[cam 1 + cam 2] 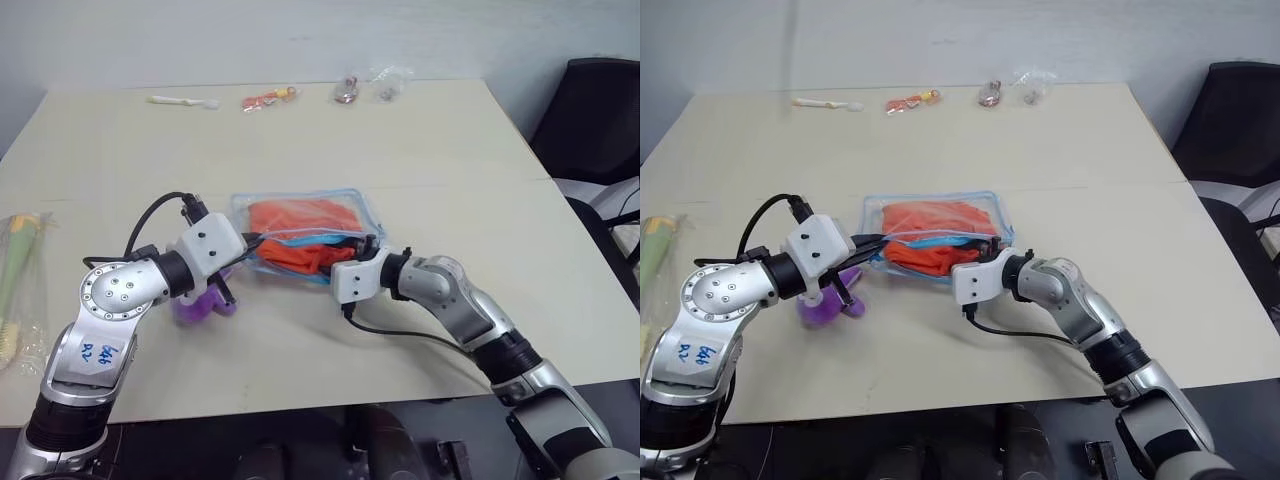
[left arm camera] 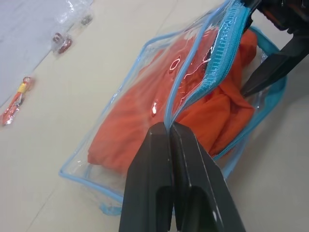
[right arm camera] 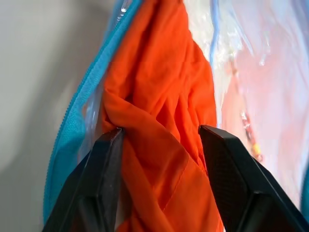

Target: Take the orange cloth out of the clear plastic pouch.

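The clear plastic pouch (image 1: 306, 234) is lying near the middle of the desk (image 1: 420, 150), with the orange cloth (image 1: 300, 217) inside and bulging from its opened near edge. The left arm is reaching in from the left, nearly level; the left tool (image 2: 169, 129) is pinching the pouch's blue zipper edge between closed fingers. The right arm is bending in from the right, forearm low over the desk, and the right tool (image 3: 159, 133) is standing partly spread with the bunched cloth between its fingers at the pouch mouth. A purple plush toy (image 1: 200, 305) is sitting under the left wrist.
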Controlling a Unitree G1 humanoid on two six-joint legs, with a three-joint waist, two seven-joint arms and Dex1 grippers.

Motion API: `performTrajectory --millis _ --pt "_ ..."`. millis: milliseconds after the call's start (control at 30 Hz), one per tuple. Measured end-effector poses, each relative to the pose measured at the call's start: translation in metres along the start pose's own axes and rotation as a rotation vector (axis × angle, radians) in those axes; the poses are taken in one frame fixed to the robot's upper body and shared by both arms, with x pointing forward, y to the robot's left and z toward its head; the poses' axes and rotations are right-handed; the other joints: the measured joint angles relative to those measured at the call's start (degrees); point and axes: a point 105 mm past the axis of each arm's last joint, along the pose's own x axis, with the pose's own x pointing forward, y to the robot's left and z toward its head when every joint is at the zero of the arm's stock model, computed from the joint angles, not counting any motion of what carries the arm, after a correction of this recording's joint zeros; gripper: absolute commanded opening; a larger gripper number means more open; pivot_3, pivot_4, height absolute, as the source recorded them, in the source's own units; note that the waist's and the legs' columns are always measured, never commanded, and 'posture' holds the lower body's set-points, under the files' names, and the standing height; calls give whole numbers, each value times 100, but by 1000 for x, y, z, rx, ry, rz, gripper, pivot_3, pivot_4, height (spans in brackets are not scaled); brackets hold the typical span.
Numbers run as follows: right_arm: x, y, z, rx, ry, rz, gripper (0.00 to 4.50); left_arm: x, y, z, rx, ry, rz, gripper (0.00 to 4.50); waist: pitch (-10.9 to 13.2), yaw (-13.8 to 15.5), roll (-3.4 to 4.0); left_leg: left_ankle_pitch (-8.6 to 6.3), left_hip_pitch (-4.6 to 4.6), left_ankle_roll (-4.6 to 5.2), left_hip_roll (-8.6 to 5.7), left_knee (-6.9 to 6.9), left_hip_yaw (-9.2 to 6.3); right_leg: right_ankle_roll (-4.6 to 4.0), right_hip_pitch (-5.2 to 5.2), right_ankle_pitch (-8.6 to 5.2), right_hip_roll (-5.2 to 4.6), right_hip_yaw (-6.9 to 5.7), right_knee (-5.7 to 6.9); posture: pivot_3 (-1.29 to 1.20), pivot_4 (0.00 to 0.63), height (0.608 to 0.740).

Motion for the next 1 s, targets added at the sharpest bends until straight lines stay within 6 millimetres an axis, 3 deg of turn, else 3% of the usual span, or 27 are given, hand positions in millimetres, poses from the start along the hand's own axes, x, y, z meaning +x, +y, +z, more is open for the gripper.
performTrajectory --millis 233,667,800,1000 --pt "5 8 -4 -103 3 45 2536 0 0 -1 -8 3 2 0 0 -5 0 0 0 0 2 0 -1 0 0 0 0 0 0 0 150 740" --pt "-18 7 -11 -134 40 142 2536 0 -3 -4 -27 7 9 0 0 13 0 0 0 0 3 0 -1 0 0 0 -1 0 -1 0 150 740" --pt "-12 3 -15 -187 70 132 2536 1 -4 -3 -28 2 7 0 0 9 0 0 0 0 3 0 0 0 0 0 -1 0 0 0 150 740" --pt "13 1 -8 -206 55 88 2536 5 -4 1 -25 -14 6 0 0 -13 0 0 1 0 3 1 -1 0 1 0 -1 1 2 0 150 740"
